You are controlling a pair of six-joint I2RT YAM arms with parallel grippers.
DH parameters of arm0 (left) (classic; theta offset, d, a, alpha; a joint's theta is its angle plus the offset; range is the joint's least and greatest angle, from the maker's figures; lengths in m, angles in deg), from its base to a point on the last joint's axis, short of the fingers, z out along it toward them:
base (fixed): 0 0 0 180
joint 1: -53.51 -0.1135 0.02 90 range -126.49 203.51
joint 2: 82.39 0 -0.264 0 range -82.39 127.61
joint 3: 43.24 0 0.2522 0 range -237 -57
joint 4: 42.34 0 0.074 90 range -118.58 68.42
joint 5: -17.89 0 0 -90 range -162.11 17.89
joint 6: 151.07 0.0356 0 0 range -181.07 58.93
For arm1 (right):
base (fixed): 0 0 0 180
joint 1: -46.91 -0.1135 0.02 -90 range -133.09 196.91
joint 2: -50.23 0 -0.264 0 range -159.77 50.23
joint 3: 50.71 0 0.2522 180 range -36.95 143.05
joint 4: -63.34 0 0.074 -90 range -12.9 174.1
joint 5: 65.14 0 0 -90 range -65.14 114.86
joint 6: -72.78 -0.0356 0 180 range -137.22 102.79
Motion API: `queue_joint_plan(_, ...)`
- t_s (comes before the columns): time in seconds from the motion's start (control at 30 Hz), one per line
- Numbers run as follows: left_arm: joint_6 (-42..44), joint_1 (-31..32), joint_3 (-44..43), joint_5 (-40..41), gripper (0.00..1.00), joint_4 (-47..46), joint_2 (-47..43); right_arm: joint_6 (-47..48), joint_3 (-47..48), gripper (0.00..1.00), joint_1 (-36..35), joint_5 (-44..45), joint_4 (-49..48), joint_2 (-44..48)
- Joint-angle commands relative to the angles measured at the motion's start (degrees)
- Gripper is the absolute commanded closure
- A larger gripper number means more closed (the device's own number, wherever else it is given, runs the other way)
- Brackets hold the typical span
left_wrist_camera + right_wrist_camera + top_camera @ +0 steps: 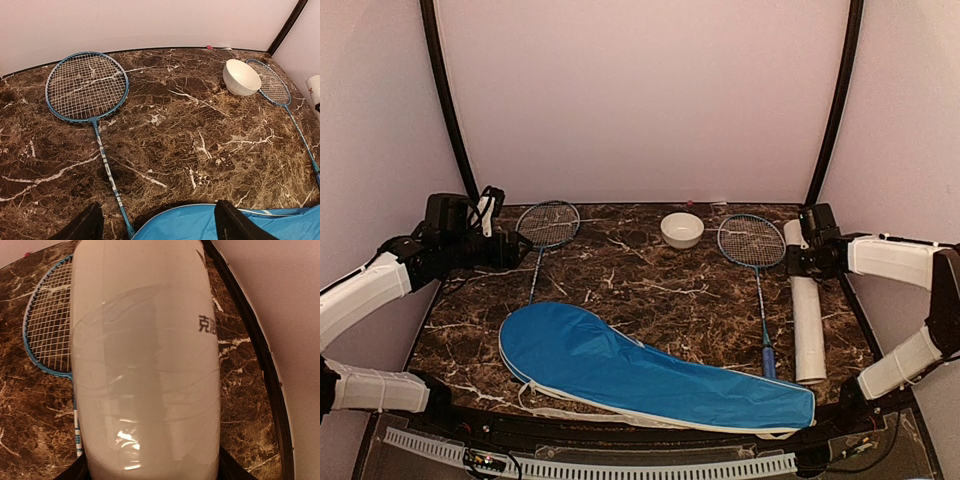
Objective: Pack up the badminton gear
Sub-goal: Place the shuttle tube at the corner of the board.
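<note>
Right gripper (796, 258) clamps the white tube (808, 330) at its far end, tube running back toward the bases; left gripper (159, 215) gapes empty.

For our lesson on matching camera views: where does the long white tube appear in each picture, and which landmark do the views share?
Top external: white tube lying lengthwise at the right side.
Left wrist: just its end, at the far right edge.
Right wrist: fills the centre, close up.
Shared landmark: the right racket's head beside it.
</note>
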Motion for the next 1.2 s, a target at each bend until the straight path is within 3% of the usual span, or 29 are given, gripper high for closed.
queue_joint_plan(0.0, 1.1, -0.2, 0.1, 2.8, 0.22, -0.9, -1.0, -5.5, -2.5, 0.39, 3.2, -0.7, -6.4, -2.9)
queue_joint_plan(0.27, 1.1, -0.2, -0.2, 3.1, 0.22, 0.0, -0.2, -6.9, -2.9, 0.35, 8.1, -4.7, -7.7, -7.5)
queue_joint_plan(0.4, 1.0, -0.2, -0.5, 3.1, 0.22, 0.8, 0.5, -7.1, -2.5, 0.25, 8.4, -3.5, -6.7, -8.9)
queue_joint_plan(0.53, 1.2, -0.2, -0.2, 2.6, 0.22, 0.5, -0.1, -7.4, -3.0, 0.08, 8.5, -2.8, -6.5, -7.7)
queue_joint_plan(0.63, 1.3, -0.2, 0.0, 3.0, 0.22, 0.4, -0.7, -7.6, -2.5, 0.03, 8.6, -2.8, -5.4, -5.9)
queue_joint_plan(0.83, 1.3, -0.2, 0.3, 3.1, 0.22, -0.1, -1.1, -6.3, -0.6, 0.02, 8.6, -2.7, -0.7, 2.8)
queue_joint_plan(1.0, 1.2, -0.2, 0.4, 2.9, 0.22, -0.5, -0.7, -2.3, 0.9, 0.05, 7.5, -11.7, 1.0, 11.8)
queue_joint_plan(1.17, -1.0, -0.2, 0.7, 1.9, 0.20, -0.8, 0.1, 0.1, 1.7, 0.07, -2.6, -17.7, 0.8, 15.4)
